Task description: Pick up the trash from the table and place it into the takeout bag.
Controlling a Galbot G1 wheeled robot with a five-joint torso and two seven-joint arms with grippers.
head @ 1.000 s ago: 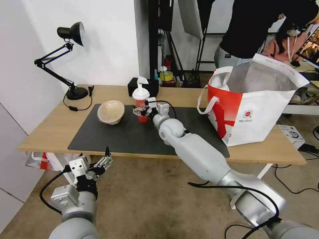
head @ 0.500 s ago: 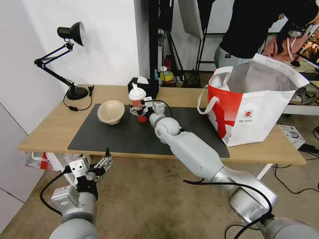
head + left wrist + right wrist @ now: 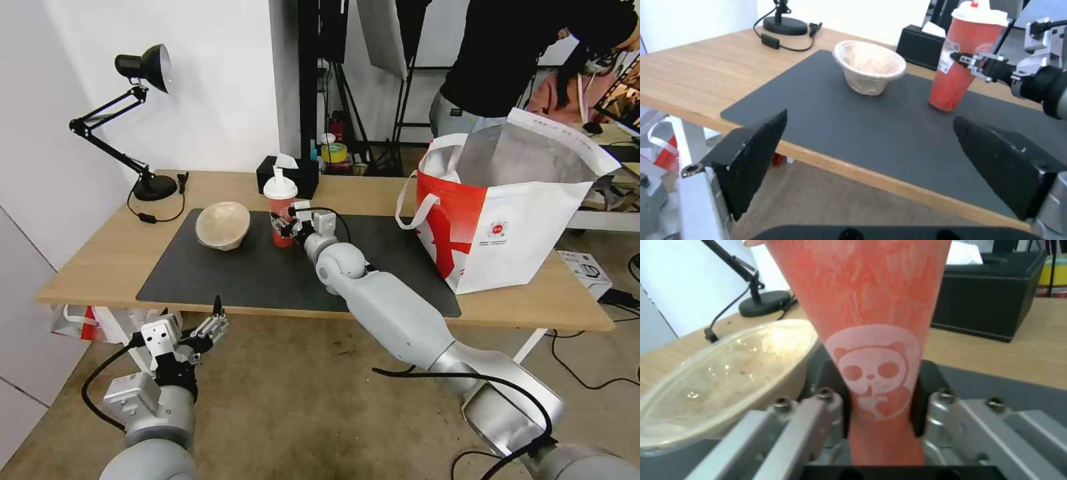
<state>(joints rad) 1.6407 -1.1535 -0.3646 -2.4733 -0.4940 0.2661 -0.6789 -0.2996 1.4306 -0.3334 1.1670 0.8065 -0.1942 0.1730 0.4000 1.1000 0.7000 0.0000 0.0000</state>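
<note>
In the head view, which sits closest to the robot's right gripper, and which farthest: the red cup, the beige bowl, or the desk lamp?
1. Red cup: clamped between the right gripper's fingers, on the mat.
2. Beige bowl: beside the cup, toward the robot's left.
3. Desk lamp: table's far left corner.

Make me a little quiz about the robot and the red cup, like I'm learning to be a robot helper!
1. True or false: the right gripper is shut on the red cup.
2. What lies on the dark mat beside the cup? A) beige bowl B) spoon C) plate
3. Fill in: the left gripper hangs open just off the near edge of the ____.

Key: 1 true. 2 A. 3 table.
</note>
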